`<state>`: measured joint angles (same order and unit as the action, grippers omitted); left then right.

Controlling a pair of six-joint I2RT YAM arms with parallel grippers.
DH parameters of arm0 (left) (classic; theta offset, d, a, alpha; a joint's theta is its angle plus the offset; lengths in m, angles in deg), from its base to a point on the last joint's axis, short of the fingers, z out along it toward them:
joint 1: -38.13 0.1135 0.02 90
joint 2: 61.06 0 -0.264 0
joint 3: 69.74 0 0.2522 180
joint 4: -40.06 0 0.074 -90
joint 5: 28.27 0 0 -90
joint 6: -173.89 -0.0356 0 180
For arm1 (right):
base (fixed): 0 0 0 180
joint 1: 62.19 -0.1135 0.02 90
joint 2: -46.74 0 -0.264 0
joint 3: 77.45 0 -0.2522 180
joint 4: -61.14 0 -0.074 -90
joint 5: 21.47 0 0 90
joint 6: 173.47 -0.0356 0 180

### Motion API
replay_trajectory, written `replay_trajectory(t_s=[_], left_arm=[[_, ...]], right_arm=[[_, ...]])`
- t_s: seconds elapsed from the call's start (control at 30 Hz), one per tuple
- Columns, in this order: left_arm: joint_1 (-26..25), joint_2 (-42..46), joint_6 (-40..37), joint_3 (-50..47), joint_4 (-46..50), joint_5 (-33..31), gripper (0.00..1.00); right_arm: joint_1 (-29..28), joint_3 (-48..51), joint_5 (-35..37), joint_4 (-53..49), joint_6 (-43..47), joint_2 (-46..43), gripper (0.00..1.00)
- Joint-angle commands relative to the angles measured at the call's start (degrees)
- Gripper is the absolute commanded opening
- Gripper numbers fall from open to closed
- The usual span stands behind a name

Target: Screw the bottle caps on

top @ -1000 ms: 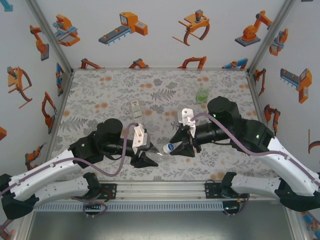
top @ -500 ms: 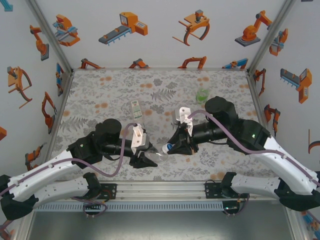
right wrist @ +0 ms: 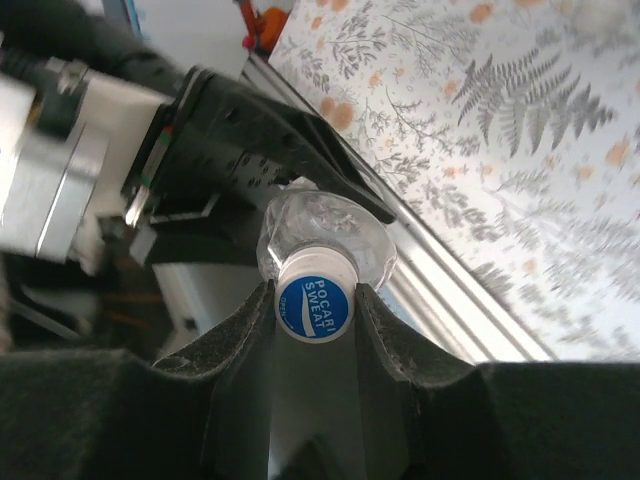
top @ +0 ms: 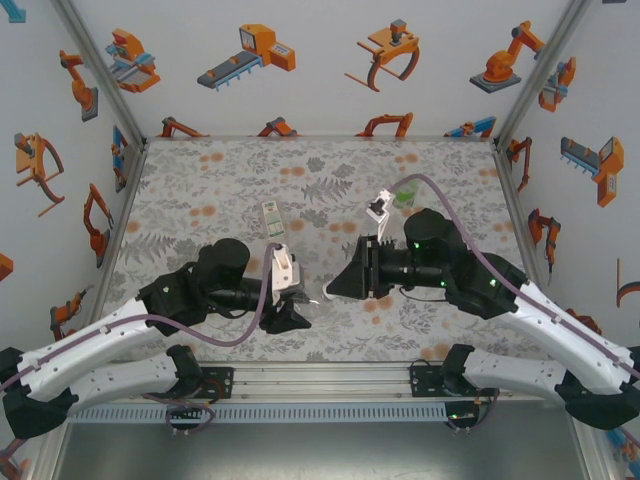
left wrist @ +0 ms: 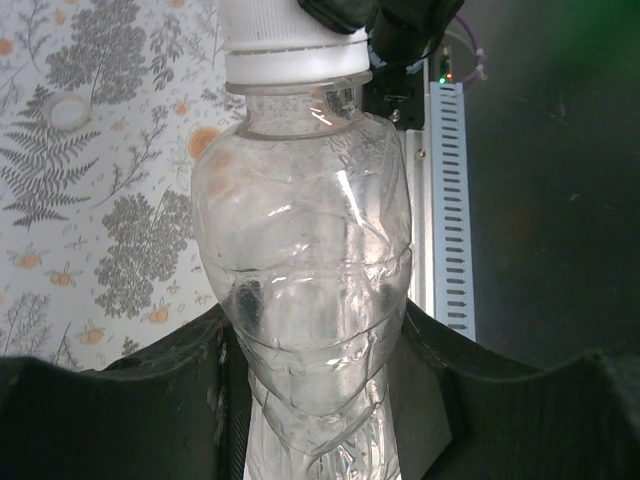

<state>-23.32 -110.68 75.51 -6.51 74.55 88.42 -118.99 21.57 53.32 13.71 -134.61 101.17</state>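
Observation:
My left gripper [left wrist: 315, 400] is shut on the lower body of a plain clear bottle [left wrist: 300, 250], held on its side above the table's near edge. On the bottle's neck sits a white cap [left wrist: 290, 50] with a blue top [right wrist: 313, 300]. My right gripper [right wrist: 313, 310] is shut on this cap, one finger on each side. From above, the two grippers meet nose to nose, left [top: 290, 305] and right [top: 338, 288], with a sliver of the bottle [top: 313, 298] between them. A loose white cap [left wrist: 68, 112] lies on the table.
A bottle with a white-and-green label [top: 272, 218] lies mid-table beyond the left arm. A green-labelled bottle [top: 405, 190] stands at the back right, partly behind the right arm's cable. The aluminium rail [left wrist: 440, 200] runs along the near table edge under the held bottle.
The right gripper has tightened on the cap and the right wrist has rolled, swinging its white camera mount toward the back. The blue cap top is now hidden from above. The left arm barely moved.

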Motion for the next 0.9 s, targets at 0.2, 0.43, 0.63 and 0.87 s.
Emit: replay_trajectory(t_s=[0.2, 0.43, 0.63, 0.87], left_arm=[[-0.34, 0.77, -1.56, 2.13, -3.20, -4.18, 0.38], [-0.34, 5.20, -0.09, 0.82, 0.45, -16.51, 0.69], [-0.03, 11.73, 7.24, -2.30, 6.20, -29.52, 0.78], [0.64, 17.37, 19.24, -4.87, 12.29, -34.68, 0.79]], right_arm=[[0.20, 0.95, 7.78, -2.34, -19.42, 1.81, 0.00], [7.26, -6.39, 10.81, -17.38, -2.26, 7.20, 0.00], [17.81, -13.61, 12.23, -20.39, 15.34, 16.52, 0.00], [24.90, -29.26, 17.88, -20.14, 34.04, 34.82, 0.00]])
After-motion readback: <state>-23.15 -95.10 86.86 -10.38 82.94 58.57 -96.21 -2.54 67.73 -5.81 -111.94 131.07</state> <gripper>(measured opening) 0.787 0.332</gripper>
